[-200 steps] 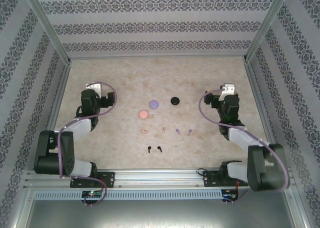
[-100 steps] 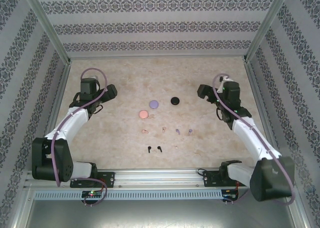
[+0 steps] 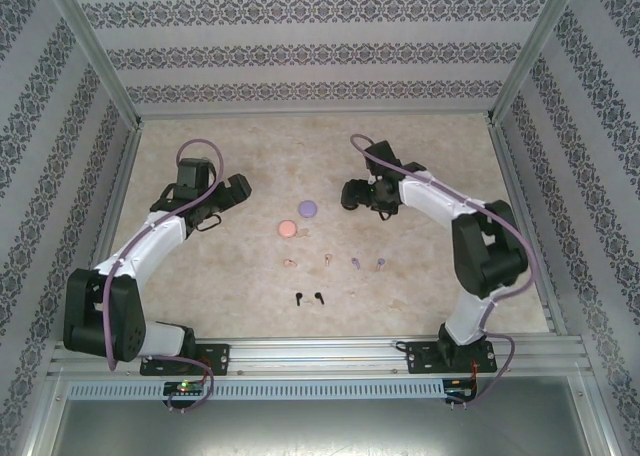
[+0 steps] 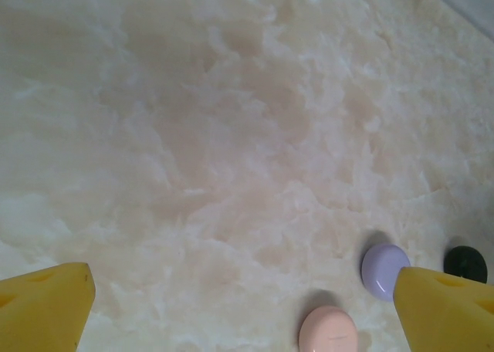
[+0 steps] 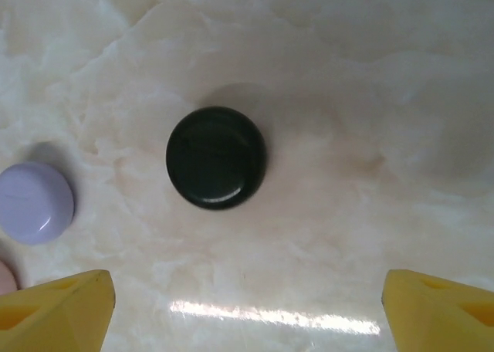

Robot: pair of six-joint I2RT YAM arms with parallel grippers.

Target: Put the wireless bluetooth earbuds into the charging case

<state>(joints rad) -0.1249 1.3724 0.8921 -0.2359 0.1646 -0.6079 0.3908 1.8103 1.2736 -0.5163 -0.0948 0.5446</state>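
Observation:
Three round charging cases lie shut mid-table: the black case (image 5: 216,157), the purple case (image 3: 308,208) and the pink case (image 3: 288,228). Nearer the arms lie the earbuds: a pale pink pair (image 3: 290,262), a purple pair (image 3: 355,263) and a black pair (image 3: 298,298). My right gripper (image 3: 350,194) hovers over the black case, open, its yellow fingers (image 5: 54,309) wide apart with bare table between them. My left gripper (image 3: 240,188) is open left of the cases; in its view the purple case (image 4: 385,270) and pink case (image 4: 329,330) sit toward its right finger (image 4: 448,309).
The marble-patterned table (image 3: 200,276) is boxed in by patterned walls (image 3: 320,51) with aluminium posts at the back corners. Open surface lies left of the pink case and right of the purple earbuds. A rail (image 3: 320,354) runs along the near edge.
Both arms swung inward toward the cases. The right arm reached far left and now hangs over the black case. The left gripper moved right, closer to the pink and purple cases.

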